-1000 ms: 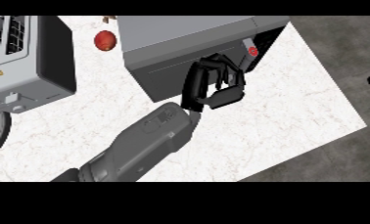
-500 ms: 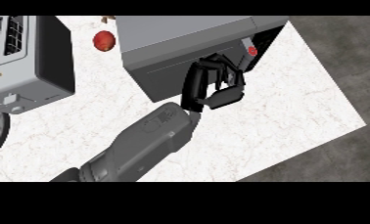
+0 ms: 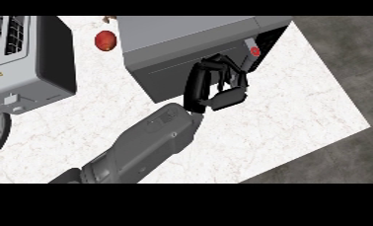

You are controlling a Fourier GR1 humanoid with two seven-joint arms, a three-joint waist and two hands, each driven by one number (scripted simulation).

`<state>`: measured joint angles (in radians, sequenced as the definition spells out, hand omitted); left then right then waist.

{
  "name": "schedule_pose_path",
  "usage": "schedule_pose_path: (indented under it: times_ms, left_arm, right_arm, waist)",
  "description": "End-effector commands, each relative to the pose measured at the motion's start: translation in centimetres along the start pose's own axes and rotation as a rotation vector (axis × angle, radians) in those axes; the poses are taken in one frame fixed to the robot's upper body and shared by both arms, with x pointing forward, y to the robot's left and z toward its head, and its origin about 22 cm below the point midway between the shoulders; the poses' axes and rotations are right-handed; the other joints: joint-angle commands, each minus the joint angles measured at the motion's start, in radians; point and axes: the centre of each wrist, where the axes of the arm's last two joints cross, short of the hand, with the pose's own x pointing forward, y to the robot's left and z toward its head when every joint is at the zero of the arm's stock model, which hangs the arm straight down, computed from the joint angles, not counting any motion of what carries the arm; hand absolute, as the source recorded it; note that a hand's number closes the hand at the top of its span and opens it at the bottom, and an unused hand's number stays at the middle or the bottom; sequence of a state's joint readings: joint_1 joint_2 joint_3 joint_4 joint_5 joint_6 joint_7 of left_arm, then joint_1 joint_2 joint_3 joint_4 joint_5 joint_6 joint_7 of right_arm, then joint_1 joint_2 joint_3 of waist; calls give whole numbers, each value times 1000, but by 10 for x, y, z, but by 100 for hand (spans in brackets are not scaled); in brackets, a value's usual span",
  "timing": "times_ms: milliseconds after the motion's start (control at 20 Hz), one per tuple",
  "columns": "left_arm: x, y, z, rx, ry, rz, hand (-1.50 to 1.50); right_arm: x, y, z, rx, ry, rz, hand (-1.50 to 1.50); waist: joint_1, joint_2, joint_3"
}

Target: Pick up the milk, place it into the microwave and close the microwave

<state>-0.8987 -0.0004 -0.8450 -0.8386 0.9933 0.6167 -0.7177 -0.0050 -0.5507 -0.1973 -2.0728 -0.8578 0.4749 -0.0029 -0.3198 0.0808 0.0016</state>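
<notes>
The right hand point(image 3: 217, 84), clenched and grasping nothing, is pressed against the microwave door point(image 3: 182, 69) near the centre of the view; the door could be left ajar if contact slips.

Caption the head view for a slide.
Hand with curled fingers against the microwave door, a red apple on the counter behind.

Counter point(image 3: 291, 101) white marble-look, smooth; microwave point(image 3: 175, 35) matt grey, prob. metal; hand point(image 3: 218, 84) glossy black.

A kitchen — white marble counter point(image 3: 291, 101), grey microwave point(image 3: 182, 42), a red apple point(image 3: 105, 40) beside it.
</notes>
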Motion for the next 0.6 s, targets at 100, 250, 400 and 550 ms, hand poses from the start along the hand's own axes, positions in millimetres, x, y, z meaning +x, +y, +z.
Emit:
schedule_pose_path:
  times_ms: [100,250,400,550]
  left_arm:
    - [2,10,-23,51,27,-20,150]
    - [2,10,-24,59,20,-20,150]
    - [3,10,-26,65,19,-27,150]
    - [-1,11,-21,59,27,-25,150]
  right_arm:
    - [3,-1,-2,32,20,-26,-150]
    - [4,-2,-2,33,4,-36,-150]
    - [5,-6,-3,29,5,-39,-150]
    - [10,-5,-5,55,8,-25,-150]
  waist:
    - [-17,15,-3]
    - [-21,14,-1]
    - [-14,19,0]
    - [-20,18,-2]
